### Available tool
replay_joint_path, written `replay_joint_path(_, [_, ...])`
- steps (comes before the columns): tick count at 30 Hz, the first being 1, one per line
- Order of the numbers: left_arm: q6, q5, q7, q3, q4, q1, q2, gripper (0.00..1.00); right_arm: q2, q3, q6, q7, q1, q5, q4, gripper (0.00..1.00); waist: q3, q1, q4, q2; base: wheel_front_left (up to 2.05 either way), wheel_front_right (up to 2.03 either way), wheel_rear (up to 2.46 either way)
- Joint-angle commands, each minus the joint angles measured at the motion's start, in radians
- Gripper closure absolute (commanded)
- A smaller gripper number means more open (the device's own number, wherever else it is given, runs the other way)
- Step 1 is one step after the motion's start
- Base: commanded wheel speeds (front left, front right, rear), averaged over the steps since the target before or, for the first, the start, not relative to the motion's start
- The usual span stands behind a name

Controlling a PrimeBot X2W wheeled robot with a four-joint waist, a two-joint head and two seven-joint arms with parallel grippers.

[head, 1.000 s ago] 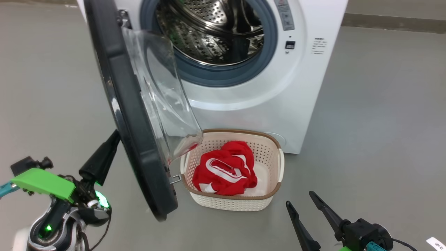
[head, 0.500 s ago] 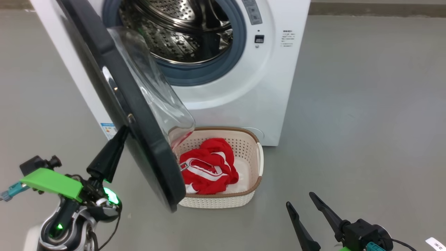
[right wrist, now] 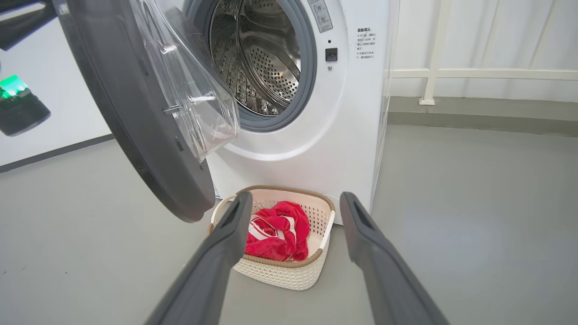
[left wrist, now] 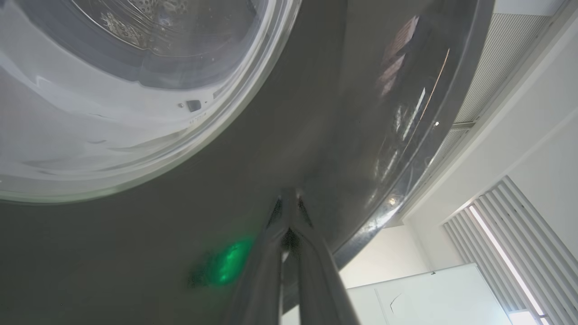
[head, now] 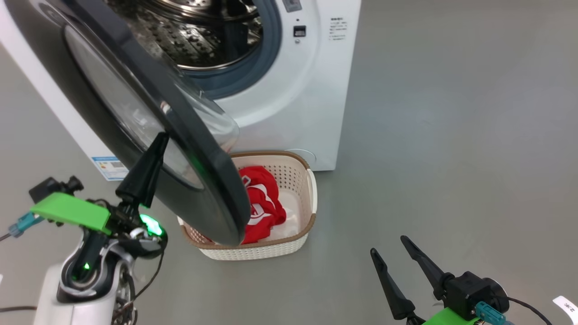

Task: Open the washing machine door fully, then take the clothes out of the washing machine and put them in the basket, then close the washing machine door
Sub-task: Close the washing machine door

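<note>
The left gripper (head: 159, 139), fingers pressed together, leans its tip on the outer black face of the door (head: 212, 180). The door stands partway open over the basket (head: 253, 253) at the foot of the washer (head: 316, 90). Red clothes (head: 264, 198) lie in the basket, and the visible part of the drum (head: 203, 36) looks bare, so unloading appears done. The right gripper (head: 388, 246) hangs spread and empty, well clear. Shutting the door looks like the one step left.
</note>
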Motion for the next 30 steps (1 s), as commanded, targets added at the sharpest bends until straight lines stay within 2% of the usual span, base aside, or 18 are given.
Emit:
replay_joint_path(1, [-0.015, -0.014, -0.005, 0.008, -0.02, -0.055, 0.016, 1.0, 0.0, 0.018, 0.005, -0.012, -0.038, 0.003, -0.019, 0.0, 0.02, 0.0, -0.023, 0.0, 0.0, 0.0, 0.0])
replay_joint_path(6, [-0.023, -0.058, -0.024, -0.012, 0.016, -0.106, 0.016, 1.0, 0.0, 0.021, 0.005, -0.012, -0.052, 0.002, -0.017, 0.0, 0.042, 0.0, -0.051, 0.0, 0.0, 0.0, 0.0])
replay_joint_path(13, [-0.038, -0.067, -0.056, -0.023, 0.064, -0.185, 0.016, 1.0, 0.0, 0.02, 0.005, -0.012, -0.07, 0.002, -0.019, 0.0, 0.08, 0.0, -0.081, 0.0, 0.0, 0.0, 0.0])
replay_joint_path(30, [-0.067, 0.037, -0.159, -0.069, 0.231, -0.408, 0.016, 1.0, 0.0, 0.023, 0.005, -0.012, -0.124, 0.003, -0.028, 0.0, 0.182, 0.0, -0.132, 0.0, 0.0, 0.0, 0.0])
